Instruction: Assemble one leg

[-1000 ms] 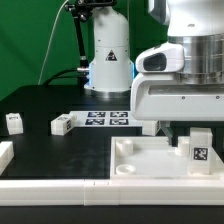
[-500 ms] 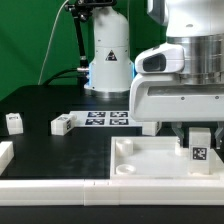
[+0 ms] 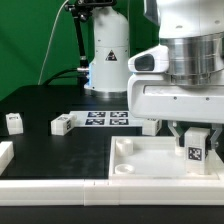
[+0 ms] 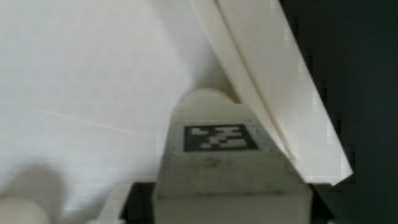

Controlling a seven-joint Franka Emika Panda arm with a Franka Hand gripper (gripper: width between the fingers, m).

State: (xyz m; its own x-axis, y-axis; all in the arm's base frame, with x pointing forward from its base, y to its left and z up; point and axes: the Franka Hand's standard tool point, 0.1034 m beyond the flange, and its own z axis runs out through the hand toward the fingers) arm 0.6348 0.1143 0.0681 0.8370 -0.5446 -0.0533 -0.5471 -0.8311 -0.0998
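Leg: white block-shaped leg (image 3: pixel 196 146) with square marker tag facing the camera, held upright over the exterior view's right side of the tray-like piece (image 3: pixel 150 163), near a corner; tag also seen in the wrist view (image 4: pixel 221 139).
Gripper: gripper (image 3: pixel 194 134) with fingers closed on the leg's sides.
Spare parts: three similar legs (image 3: pixel 14 122) (image 3: pixel 62 124) lie on the black table (image 3: pixel 50 105), well apart from the gripper.
Marker board: marker board (image 3: pixel 108 119) flat behind the tray-like piece.
Step in hand: seating the leg into a corner socket, by judgement.
Next move: likely turning or pressing the leg home while keeping it upright; whether it already touches the socket cannot be told.
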